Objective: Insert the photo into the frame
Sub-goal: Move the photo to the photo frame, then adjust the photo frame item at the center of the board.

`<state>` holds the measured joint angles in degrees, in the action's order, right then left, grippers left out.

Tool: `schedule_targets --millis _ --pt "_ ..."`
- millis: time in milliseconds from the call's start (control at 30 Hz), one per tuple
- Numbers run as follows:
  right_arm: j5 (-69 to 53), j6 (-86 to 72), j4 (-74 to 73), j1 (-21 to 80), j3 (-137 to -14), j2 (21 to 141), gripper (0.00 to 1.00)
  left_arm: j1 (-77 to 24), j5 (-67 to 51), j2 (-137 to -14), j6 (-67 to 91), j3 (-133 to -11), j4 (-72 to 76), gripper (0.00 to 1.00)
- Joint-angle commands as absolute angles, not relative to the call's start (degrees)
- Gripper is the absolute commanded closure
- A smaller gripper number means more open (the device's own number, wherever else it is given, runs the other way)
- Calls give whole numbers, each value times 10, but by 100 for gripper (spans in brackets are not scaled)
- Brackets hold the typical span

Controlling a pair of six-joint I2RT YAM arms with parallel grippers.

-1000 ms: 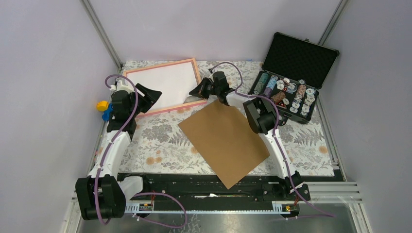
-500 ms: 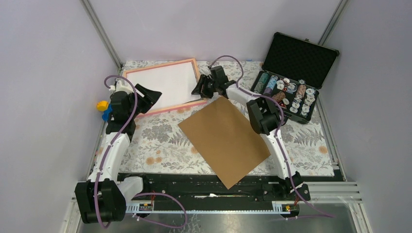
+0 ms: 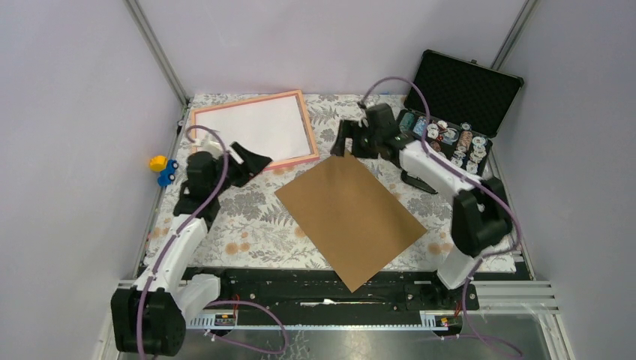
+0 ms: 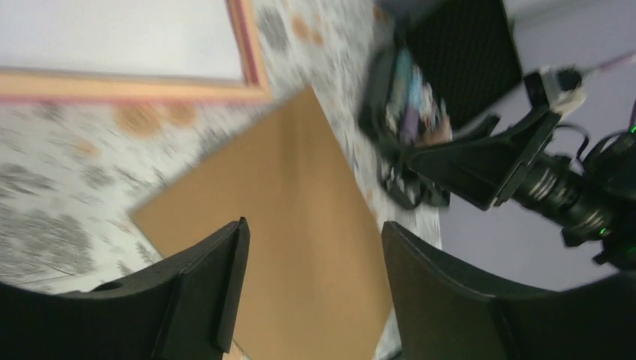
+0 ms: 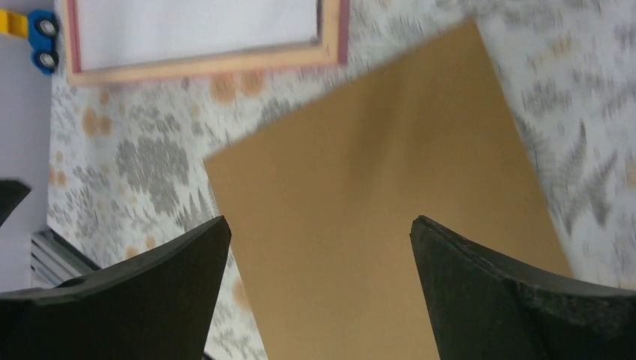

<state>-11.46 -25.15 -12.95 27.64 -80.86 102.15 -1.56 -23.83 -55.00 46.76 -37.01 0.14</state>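
Observation:
The salmon-pink frame (image 3: 309, 124) lies flat at the back left of the table. The photo (image 3: 251, 131) fills it, showing only a plain white face. My left gripper (image 3: 257, 159) hovers open just in front of the frame's near edge, nothing between its fingers. Right of the frame's near right corner, my right gripper (image 3: 351, 145) stands wide open and empty, above the far corner of the brown board (image 3: 349, 221). The wrist views show the frame's rim (image 4: 127, 84) (image 5: 202, 66), the board (image 4: 300, 187) (image 5: 390, 165) and open grippers (image 4: 313, 225) (image 5: 320, 221).
An open black case (image 3: 454, 112) with poker chips stands at the back right, close to the right arm. A small yellow and blue toy (image 3: 161, 169) sits at the left edge. The brown board lies tilted mid-table on the floral cloth (image 3: 247, 217).
The right gripper opened, let go of the photo's near right corner and swung right. The photo now lies flat in the frame. The left gripper pulled off the frame's left end toward the middle.

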Motion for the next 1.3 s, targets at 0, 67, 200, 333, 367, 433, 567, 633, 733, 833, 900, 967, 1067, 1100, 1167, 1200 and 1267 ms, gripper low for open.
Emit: schedule_targets --millis 0,67,200,333,367,433,567,633,733,833,900,967,1067,1100,1167,1200,1267 --pt "-108 -235 -139 279 -648 873 0 -129 -245 -581 453 -349 57 23" --pt "-79 -235 -150 279 -576 786 0 -180 -231 -601 450 -334 84 7" --pt "30 -258 -224 259 -491 662 0 -262 -211 -641 480 -285 171 7" --pt "55 -273 -256 202 -433 584 0 -345 -171 -670 497 -272 180 1" --pt "60 -275 -258 193 -422 579 0 -365 -154 -671 498 -275 166 1" --pt "52 -280 -266 181 -412 591 0 -397 -118 -664 507 -278 131 1" --pt "-43 -273 -267 178 -422 658 0 -416 -55 -635 543 -272 38 1" --pt "-58 -256 -273 178 -432 691 0 -415 -32 -617 574 -254 9 1" --pt "-48 -238 -279 178 -448 722 0 -416 -26 -600 630 -220 10 1" --pt "-24 -234 -266 178 -461 741 0 -417 -46 -603 682 -191 39 1" --pt "-4 -237 -251 175 -465 754 0 -423 -50 -608 717 -178 51 1" --pt "-3 -244 -234 166 -466 769 0 -435 -43 -611 741 -170 62 1" --pt "-4 -254 -201 144 -460 790 0 -448 -30 -613 769 -166 62 1" --pt "-8 -256 -193 133 -461 798 0 -452 -24 -613 779 -164 62 1" --pt "-19 -257 -176 114 -461 812 0 -462 -8 -612 802 -158 62 1" --pt "-31 -257 -167 103 -462 820 0 -466 -3 -612 807 -156 62 1" --pt "-52 -257 -155 82 -462 836 0 -468 13 -618 813 -153 71 1"
